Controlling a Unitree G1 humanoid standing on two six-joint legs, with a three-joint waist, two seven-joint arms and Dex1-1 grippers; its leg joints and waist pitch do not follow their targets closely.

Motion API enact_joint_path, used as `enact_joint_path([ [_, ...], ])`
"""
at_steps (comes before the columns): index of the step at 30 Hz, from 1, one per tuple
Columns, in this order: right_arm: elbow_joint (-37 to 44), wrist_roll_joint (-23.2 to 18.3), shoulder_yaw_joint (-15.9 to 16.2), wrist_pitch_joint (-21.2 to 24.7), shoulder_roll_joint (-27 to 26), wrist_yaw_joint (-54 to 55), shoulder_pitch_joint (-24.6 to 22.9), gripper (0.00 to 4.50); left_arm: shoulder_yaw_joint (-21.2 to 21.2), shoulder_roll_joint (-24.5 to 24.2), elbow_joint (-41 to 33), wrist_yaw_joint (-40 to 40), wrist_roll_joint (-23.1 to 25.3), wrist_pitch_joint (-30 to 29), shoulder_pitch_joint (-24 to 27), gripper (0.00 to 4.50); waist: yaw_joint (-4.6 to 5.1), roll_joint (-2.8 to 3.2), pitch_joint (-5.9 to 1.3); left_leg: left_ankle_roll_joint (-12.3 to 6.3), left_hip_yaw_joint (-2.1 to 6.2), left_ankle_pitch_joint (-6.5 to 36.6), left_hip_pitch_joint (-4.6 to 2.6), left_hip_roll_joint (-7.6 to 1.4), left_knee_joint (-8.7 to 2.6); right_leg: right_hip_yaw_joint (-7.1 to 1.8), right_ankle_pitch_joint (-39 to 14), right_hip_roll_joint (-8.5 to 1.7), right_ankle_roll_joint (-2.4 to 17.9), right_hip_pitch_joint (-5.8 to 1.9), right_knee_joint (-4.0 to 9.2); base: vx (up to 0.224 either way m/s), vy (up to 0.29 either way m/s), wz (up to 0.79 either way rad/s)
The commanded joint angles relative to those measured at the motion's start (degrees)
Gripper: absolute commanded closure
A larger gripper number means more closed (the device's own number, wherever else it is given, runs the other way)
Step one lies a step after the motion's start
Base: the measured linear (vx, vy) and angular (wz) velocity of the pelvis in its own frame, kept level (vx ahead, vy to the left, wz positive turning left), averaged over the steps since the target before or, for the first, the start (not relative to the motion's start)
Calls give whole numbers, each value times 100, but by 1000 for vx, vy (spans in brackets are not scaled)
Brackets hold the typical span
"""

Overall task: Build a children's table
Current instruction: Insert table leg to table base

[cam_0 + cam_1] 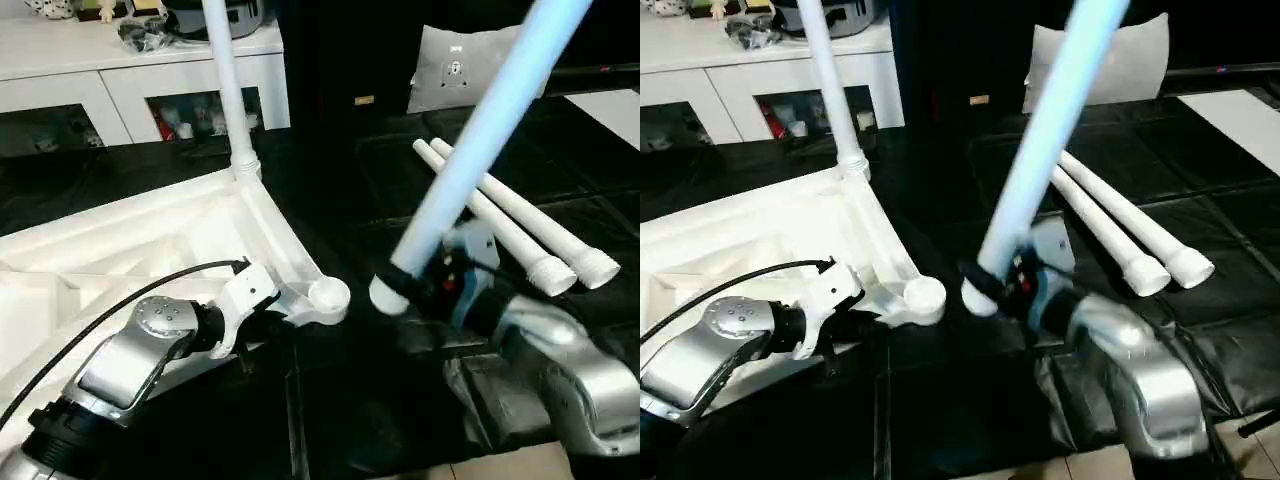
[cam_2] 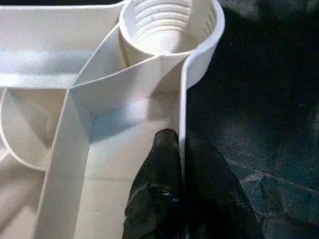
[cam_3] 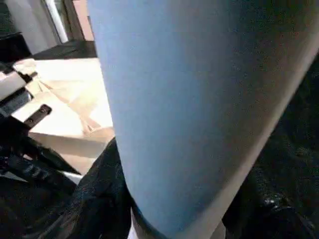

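Legs look light, stiff, slippery: right gripper (image 1: pixel 410 285) jaws pinch one leg (image 1: pixel 480 140) near its threaded end; left gripper (image 2: pixel 180 164) jaws clamp the tabletop (image 1: pixel 150 240) rim, by the near corner.

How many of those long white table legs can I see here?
4: one leg stands screwed into the tabletop's far corner, one leg is held in the right gripper, two lie together on the black floor.

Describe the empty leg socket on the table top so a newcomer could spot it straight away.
Find the upturned white table top on the black floor. Follow its rim toward the right gripper to the near corner. The socket there is an open round cup; the far corner's already holds an upright leg.
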State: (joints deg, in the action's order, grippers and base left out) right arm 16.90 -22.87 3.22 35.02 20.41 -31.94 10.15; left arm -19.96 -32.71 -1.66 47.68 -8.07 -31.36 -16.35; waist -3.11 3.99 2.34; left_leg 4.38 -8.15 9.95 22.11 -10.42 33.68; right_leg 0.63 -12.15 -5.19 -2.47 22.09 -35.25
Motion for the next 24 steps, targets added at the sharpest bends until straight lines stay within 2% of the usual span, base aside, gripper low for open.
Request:
enact_joint_path([
  [1,-56,-73,69,106,-6,-80,103,259,103,-7,21,102,-10,354,-84,448,-24,-69,-313,95,-46,1449,-80,-85,-440,-82,-1246,-123,1010,-175,439,0,0,0],
  [2,-72,-90,73,118,-12,-91,128,259,14,-16,104,243,37,610,-128,448,-20,-97,-324,97,-51,1364,-80,-95,-437,-82,-1038,-111,1024,-170,424,0,0,0],
  [3,-91,-107,76,130,-17,-104,155,259,-105,-35,203,414,110,919,-179,448,-36,-88,-327,70,-43,1298,-73,-87,-432,-80,-981,-115,1029,-173,426,0,0,0],
  [4,-91,-107,76,130,-17,-104,155,259,-105,-35,203,414,110,919,-179,448,-37,-77,-339,60,-52,1238,-75,-87,-424,-83,-873,-112,1035,-172,415,0,0,0],
  [5,-127,-153,76,139,-30,-159,210,259,-410,-24,518,737,324,1548,-294,448,-50,-91,-356,22,-56,1047,-74,-90,-407,-81,-535,-113,1084,-186,378,0,0,0],
  [6,-127,-153,76,139,-30,-160,210,259,-412,-23,521,740,325,1553,-295,450,-50,-91,-356,22,-56,1047,-74,-90,-407,-81,-535,-113,1084,-186,378,0,0,0],
  [7,-122,-177,93,130,-27,-217,233,259,-504,159,779,897,306,1892,-414,450,-93,-67,-361,-32,-81,960,-108,-91,-381,-86,-329,-109,1146,-153,382,0,0,0],
  [8,-115,-184,96,129,-20,-236,232,259,-506,240,849,904,286,1978,-459,450,-142,-68,-372,-26,-91,926,-106,-101,-377,-85,-243,-118,1163,-173,362,0,0,0],
  [10,-69,-205,112,144,-8,-259,209,259,-567,382,999,933,315,2159,-593,450,-200,-75,-376,-30,-97,915,-119,-115,-374,-87,-210,-126,1162,-163,359,0,0,0],
  [12,-40,-209,125,153,-1,-263,188,259,-643,435,1097,974,375,2272,-683,450,-237,-81,-365,10,-101,959,-98,-110,-390,-86,-327,-134,1118,-171,359,0,0,0],
  [14,-2,-197,135,164,1,-278,143,259,-629,568,1245,1000,382,2388,-765,450,-246,-80,-353,87,-100,1174,-104,-117,-410,-92,-657,-149,1052,-165,384,0,0,0],
  [16,5,-199,137,164,9,-284,122,259,-631,599,1357,1004,436,2449,-793,450,-248,-82,-352,113,-96,1224,-100,-118,-416,-93,-753,-155,1016,-167,387,0,0,0],
  [18,5,-202,139,165,15,-283,115,259,-625,608,1419,955,475,2412,-802,450,-253,-87,-349,128,-95,1264,-94,-117,-421,-97,-885,-161,965,-162,399,0,0,0],
  [19,2,-177,159,153,34,-269,102,259,-480,680,1650,509,651,2099,-834,450,-251,-67,-348,137,-96,1293,-96,-116,-419,-97,-923,-157,960,-154,398,0,0,0],
  [20,1,-169,165,147,41,-264,99,259,-428,703,1715,399,677,2004,-838,450,-245,-76,-337,143,-100,1369,-105,-120,-423,-100,-1040,-154,940,-145,422,0,0,0],
  [21,-3,-162,164,140,41,-252,98,259,-301,736,1694,421,511,1904,-795,450,-254,-68,-331,161,-98,1457,-110,-113,-431,-100,-1246,-159,904,-140,437,0,0,0],
  [23,-8,-159,159,133,40,-242,99,259,-155,759,1594,581,238,1797,-717,395,-236,-80,-339,193,-78,1424,-75,-109,-452,-88,-1339,-170,869,-167,428,0,0,0],
  [24,-11,-157,159,130,41,-242,99,259,-118,751,1536,653,161,1776,-682,395,-223,-82,-339,192,-80,1429,-76,-108,-451,-89,-1334,-163,865,-157,435,0,0,0],
])
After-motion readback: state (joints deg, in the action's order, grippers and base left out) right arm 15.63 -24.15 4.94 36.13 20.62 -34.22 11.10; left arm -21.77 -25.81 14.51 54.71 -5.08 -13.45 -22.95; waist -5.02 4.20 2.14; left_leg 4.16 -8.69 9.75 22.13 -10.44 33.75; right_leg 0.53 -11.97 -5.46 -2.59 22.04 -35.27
